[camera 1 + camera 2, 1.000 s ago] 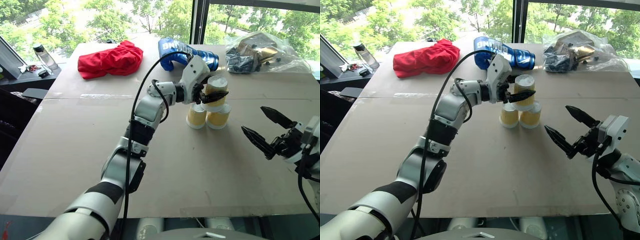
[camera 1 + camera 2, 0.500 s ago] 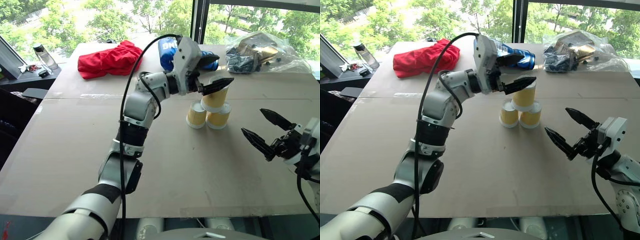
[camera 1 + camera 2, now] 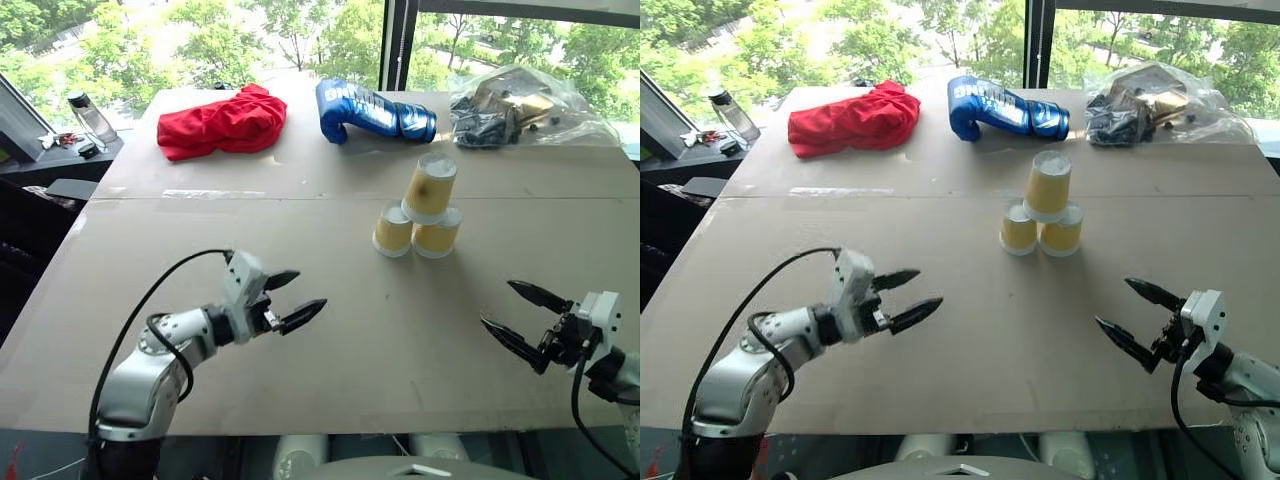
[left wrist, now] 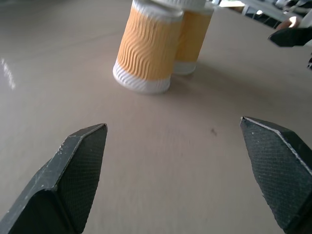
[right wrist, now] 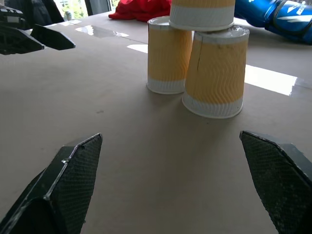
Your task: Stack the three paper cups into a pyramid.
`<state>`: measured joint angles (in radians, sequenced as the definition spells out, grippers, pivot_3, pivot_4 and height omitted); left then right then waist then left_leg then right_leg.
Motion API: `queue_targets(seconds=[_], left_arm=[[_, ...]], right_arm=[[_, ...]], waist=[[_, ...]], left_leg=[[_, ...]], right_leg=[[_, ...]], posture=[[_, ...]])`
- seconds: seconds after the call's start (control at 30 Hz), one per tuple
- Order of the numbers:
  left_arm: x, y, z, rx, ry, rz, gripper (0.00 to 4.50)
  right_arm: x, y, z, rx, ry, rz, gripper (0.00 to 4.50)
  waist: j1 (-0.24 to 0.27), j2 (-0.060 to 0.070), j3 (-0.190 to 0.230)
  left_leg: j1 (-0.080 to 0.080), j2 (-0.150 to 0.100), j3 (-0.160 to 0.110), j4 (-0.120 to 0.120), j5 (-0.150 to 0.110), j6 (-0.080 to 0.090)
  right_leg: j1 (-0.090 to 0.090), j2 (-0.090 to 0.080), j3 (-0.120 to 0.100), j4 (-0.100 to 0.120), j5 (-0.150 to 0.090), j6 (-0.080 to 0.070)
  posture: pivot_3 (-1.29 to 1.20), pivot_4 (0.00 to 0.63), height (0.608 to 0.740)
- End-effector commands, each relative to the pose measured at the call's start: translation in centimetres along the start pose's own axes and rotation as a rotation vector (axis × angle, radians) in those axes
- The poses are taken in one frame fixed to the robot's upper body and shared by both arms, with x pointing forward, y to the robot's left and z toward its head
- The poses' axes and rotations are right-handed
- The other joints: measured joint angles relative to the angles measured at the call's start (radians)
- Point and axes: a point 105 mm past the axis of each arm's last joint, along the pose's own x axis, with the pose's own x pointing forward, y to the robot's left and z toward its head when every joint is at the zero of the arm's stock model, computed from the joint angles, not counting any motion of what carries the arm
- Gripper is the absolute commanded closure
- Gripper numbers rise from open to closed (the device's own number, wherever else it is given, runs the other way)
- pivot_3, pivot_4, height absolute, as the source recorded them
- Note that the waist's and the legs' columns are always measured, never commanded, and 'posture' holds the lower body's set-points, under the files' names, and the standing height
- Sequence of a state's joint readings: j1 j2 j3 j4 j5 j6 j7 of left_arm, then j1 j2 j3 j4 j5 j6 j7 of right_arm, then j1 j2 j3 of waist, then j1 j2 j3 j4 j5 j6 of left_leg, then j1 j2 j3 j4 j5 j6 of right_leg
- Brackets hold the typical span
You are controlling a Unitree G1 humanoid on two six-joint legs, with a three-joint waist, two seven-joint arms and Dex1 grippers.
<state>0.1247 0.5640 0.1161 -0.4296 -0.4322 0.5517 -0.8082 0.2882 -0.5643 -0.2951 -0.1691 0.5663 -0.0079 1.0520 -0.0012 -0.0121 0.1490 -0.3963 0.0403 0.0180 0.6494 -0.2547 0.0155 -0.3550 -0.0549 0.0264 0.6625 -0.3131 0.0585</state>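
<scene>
A: Item one, the pyramid (image 3: 420,212)?

B: Three paper cups, yellow-tan ribbed sides, white rims, all mouth-down. Two base cups (image 3: 393,230) (image 3: 437,235) stand side by side and touching, right of the bench's middle, nearer the far edge than the near one. The third cup (image 3: 430,187) sits on top, bridging both, tilted slightly. Nothing grips any of them.

A: Item two, left tool (image 3: 291,298)?

B: Low over the near-left part of the bench (image 3: 330,370), well apart from the cups. Its two black fingers (image 4: 80,161) are spread wide with nothing between them. In its wrist view they frame bare surface, the base cups beyond.

A: Item three, right tool (image 3: 527,322)?

B: Near the bench's near-right corner, pointing inward toward the middle. Its black fingers (image 5: 73,180) likewise stand wide apart and hold nothing. Apart from the pyramid.

A: Other stock?

B: Along the far edge: a red cloth (image 3: 222,120) toward the left, a blue glove (image 3: 370,108) around the middle, a clear plastic bag (image 3: 520,105) of dark items toward the far-right corner. Beyond the far-left corner, off the bench, a bottle (image 3: 88,112) on a dark side surface.
</scene>
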Motion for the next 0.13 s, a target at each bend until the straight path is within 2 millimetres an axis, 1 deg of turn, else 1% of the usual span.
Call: queue_targets(seconds=[0.03,0.07,0.13], left_arm=[[-0.73,-0.72,-0.44,0.102,-0.004,0.081,0.03],[-0.79,-0.78,-1.00,0.107,0.002,0.100,0.03],[-0.65,-0.64,-1.14,0.096,-0.020,0.128,0.03]], right_arm=[[-0.78,-0.68,0.32,-0.046,-0.007,0.002,0.00],[-0.85,-0.76,0.12,-0.043,-0.003,0.004,0.00],[-0.84,-0.75,-0.02,-0.042,0.002,0.013,0.00]], waist=[[0.004,0.000,0.000],[0.005,0.000,0.000],[0.005,0.000,0.000]], left_leg=[[0.002,-0.001,0.000,0.000,0.000,0.000],[0.003,-0.001,0.000,0.001,0.000,0.000],[0.009,-0.001,0.001,0.001,0.000,0.000]], right_leg=[[0.002,-0.001,0.000,0.000,0.000,0.000],[0.004,-0.001,0.000,0.000,0.000,0.000],[0.010,-0.002,0.002,-0.001,-0.001,-0.003]], posture=[[0.00,0.150,0.740],[0.00,0.150,0.740],[0.00,0.150,0.740]])
